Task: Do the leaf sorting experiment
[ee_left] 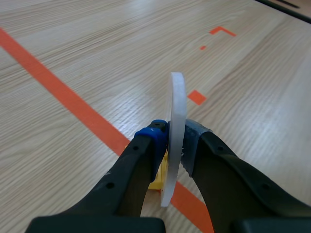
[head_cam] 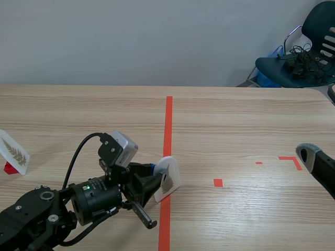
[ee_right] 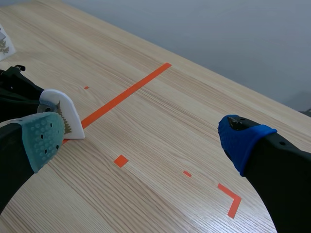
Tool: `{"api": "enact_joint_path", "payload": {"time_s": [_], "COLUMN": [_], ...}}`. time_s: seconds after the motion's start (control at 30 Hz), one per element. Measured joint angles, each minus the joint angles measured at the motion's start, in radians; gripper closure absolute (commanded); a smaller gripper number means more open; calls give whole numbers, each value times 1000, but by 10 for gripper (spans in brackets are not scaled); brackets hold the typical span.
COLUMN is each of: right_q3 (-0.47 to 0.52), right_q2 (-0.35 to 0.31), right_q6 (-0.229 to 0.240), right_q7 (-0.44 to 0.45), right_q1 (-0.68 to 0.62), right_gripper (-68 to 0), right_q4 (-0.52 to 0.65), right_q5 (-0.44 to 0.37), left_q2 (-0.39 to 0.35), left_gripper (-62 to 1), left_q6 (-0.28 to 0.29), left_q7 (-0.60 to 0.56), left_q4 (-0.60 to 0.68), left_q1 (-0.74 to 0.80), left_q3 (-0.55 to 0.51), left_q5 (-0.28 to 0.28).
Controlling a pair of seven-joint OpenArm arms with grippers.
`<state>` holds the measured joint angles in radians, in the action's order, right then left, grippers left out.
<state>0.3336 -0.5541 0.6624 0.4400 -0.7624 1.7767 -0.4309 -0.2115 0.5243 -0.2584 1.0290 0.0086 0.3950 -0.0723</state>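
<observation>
Fingers of the left gripper (ee_left: 175,141) clamp the leaf card (ee_left: 176,104) by its faces at the tape line (head_cam: 168,120); right gripper (ee_right: 143,141), fingers apart, sits well off that line.

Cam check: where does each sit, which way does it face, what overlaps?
Scene view: between the arms, facing across the table to the wall; shows left arm, left end effector shut on leaf card, right end effector tip.
Left wrist view: on left arm, looking down past its fingers, which clamp the card edge-on.
Right wrist view: on right arm, facing the left arm; own open fingers show.
Shared: card and centre tape line, all three.
</observation>
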Motion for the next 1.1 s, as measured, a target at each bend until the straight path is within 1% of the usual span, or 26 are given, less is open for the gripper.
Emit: {"api": "enact_joint_path", "payload": {"time_s": [0.03,0.07,0.13,0.17,0.27,0.3,0.33,0.37,0.47,0.5,0.6,0.67,0.8,0.93,1.03,1.07,1.1], "right_q3": [0,0,0,0,0,0,0,0,0,0,0,0,0,0,0,0,0], "right_q2": [0,0,0,0,0,0,0,0,0,0,0,0,0,0,0,0,0], "right_q6": [0,0,0,0,0,0,0,0,0,0,0,0,0,0,0,0,0], "right_q7": [0,0,0,0,0,0,0,0,0,0,0,0,0,0,0,0,0], "right_q1": [0,0,0,0,0,0,0,0,0,0,0,0,0,0,0,0,0], "right_gripper": [-679,-679,-679,-679,-679,-679,-679,-679,-679,-679,-679,-679,-679,-679,-679,-679,-679], "right_q4": [0,0,0,0,0,0,0,0,0,0,0,0,0,0,0,0,0], "right_q5": [0,0,0,0,0,0,0,0,0,0,0,0,0,0,0,0,0], "left_q2": [-7,-16,-42,-56,-84,-88,-89,-88,-88,-88,-88,-88,-88,-88,-92,-95,-97], "left_gripper": [-55,-55,-55,-55,-55,-55,-55,-55,-55,-55,-55,-55,-55,-55,-58,-68,-97], "left_q6": [11,29,46,45,44,40,23,-6,-117,-151,-209,-209,-210,-226,-225,-225,-225], "left_q7": [3,8,14,13,15,27,43,53,63,65,100,96,90,90,82,79,77], "left_q4": [19,47,131,182,319,345,360,362,332,314,248,207,134,69,44,42,42], "left_q1": [8,19,61,87,171,196,219,238,292,304,316,314,298,270,257,257,257], "left_q3": [0,-4,-32,-59,-188,-238,-286,-332,-443,-472,-536,-573,-618,-625,-624,-624,-624], "left_q5": [-3,-21,-76,-100,-120,-139,-158,-178,-242,-245,-278,-314,-315,-345,-348,-348,-348]}}
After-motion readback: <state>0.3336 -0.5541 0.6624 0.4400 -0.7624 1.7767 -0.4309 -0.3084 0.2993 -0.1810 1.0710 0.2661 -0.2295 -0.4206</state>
